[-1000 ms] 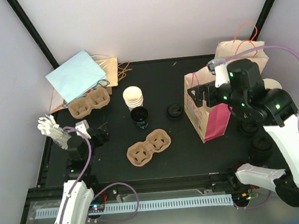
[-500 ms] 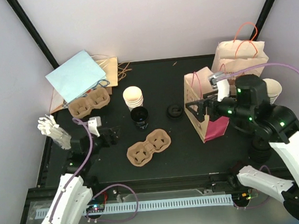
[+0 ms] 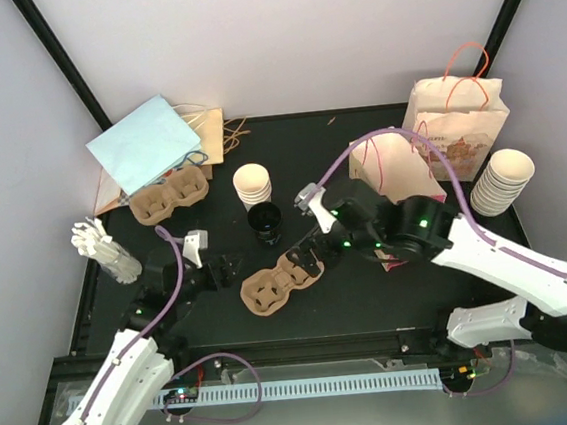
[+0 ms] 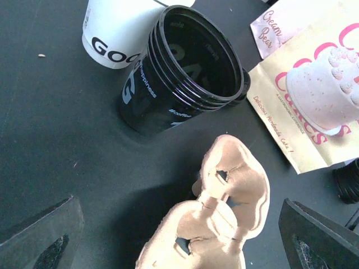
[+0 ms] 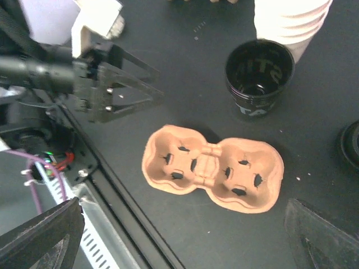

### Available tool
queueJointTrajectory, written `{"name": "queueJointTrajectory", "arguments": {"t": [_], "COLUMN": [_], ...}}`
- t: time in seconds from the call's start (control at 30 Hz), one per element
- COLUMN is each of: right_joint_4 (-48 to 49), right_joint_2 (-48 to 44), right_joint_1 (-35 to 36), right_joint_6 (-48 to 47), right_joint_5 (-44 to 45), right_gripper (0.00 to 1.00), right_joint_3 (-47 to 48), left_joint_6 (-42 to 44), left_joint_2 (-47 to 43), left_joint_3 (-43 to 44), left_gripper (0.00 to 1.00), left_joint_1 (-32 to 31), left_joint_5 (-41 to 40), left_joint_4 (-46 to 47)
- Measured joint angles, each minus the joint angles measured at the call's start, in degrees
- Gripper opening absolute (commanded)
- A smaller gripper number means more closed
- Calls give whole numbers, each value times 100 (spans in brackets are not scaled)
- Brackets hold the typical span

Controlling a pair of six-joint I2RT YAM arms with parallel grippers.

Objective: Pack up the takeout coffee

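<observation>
Text: black plastic cup (image 4: 179, 73) reads "happiness" and "#coffee" in small white print beside a large "G". The white paper cup (image 4: 112, 28) touching it shows "GOO", rest cut off. Kraft paper bag with pink cake print (image 4: 314, 112) reads "Delicious Handmade Cake"; its big pink word is only partly in view.

Brown moulded-pulp two-cup carrier (image 3: 282, 278) lies flat on the black surface (image 3: 372, 294), wells up and empty. Long axis runs left-right, right end angled slightly away from the arm bases. The black cup stands upright just behind it, mouth up.

Left tool (image 3: 227, 268): jaws fully spread, holding nothing, just off the carrier's left end, pointing at it. Right tool (image 3: 310, 257): also fully spread and empty, over the carrier's right end. The carrier sits between the two.
</observation>
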Motion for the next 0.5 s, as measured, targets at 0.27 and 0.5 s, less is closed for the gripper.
{"name": "queueJointTrajectory", "arguments": {"t": [0.27,0.5], "right_joint_4": [400,710], "right_joint_2": [651,1281], "right_joint_1": [153,221], "right_joint_6": [151,343], "right_joint_5": [431,542], "right_gripper": [100,100], "right_joint_3": [-612,-962], "left_joint_6": [-105,-118], "left_joint_2": [-223,-398], "left_joint_3": [-26,-111], "left_gripper": [99,99], "left_joint_1": [-7,-7], "left_joint_5": [-245,-442], "left_joint_4": [-57,-57]}}
